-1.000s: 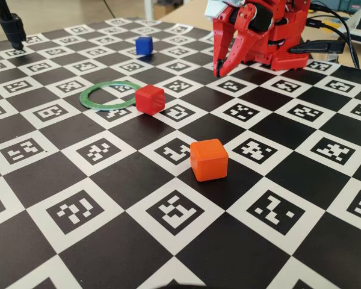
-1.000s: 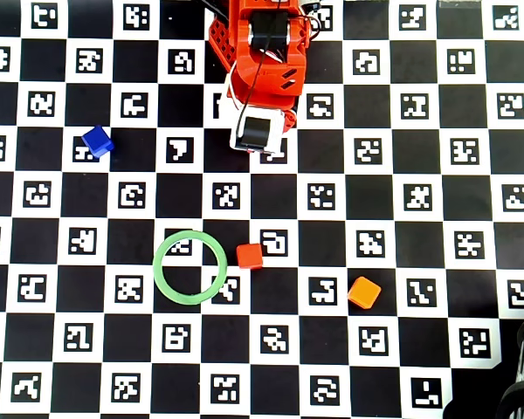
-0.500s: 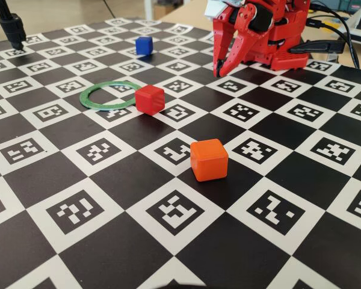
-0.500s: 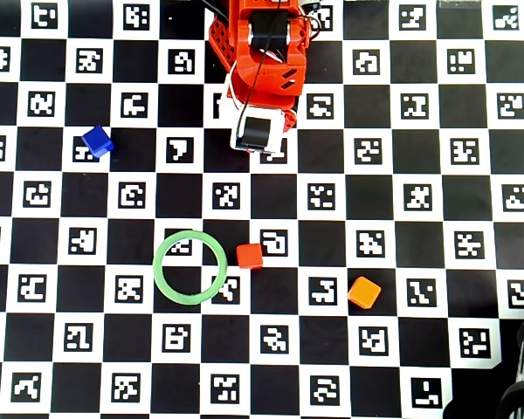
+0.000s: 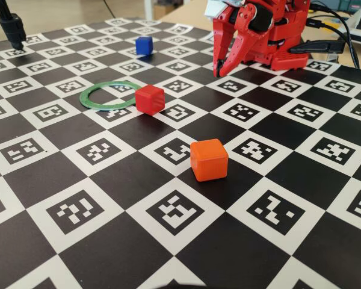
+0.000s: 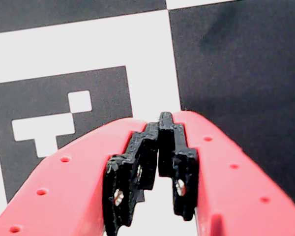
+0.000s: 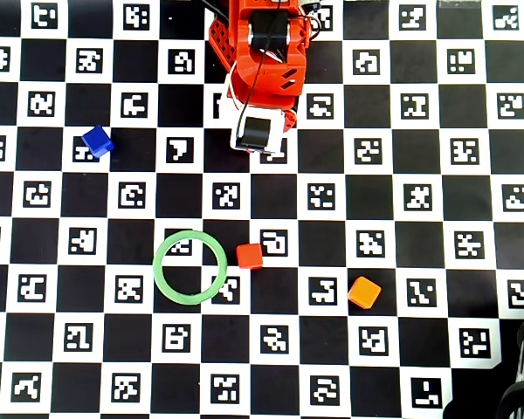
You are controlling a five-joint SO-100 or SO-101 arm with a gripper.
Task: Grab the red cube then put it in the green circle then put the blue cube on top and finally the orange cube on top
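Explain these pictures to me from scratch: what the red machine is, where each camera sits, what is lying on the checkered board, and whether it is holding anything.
The red machine is a small robot arm at the far edge of a board of black and white squares printed with code-like marks. Its grasping end is a two-fingered pincer.

One picture comes from a camera standing low beside the board, one looks straight down from above, and one rides on the arm, staring past the pincer at the board.

On the board lie a flat green ring, a red cube just outside the ring's right edge in the overhead view, an orange cube further right, and a blue cube off to the upper left.

Nothing is held: the wrist view shows the jaws closed together and empty, away from all the cubes.
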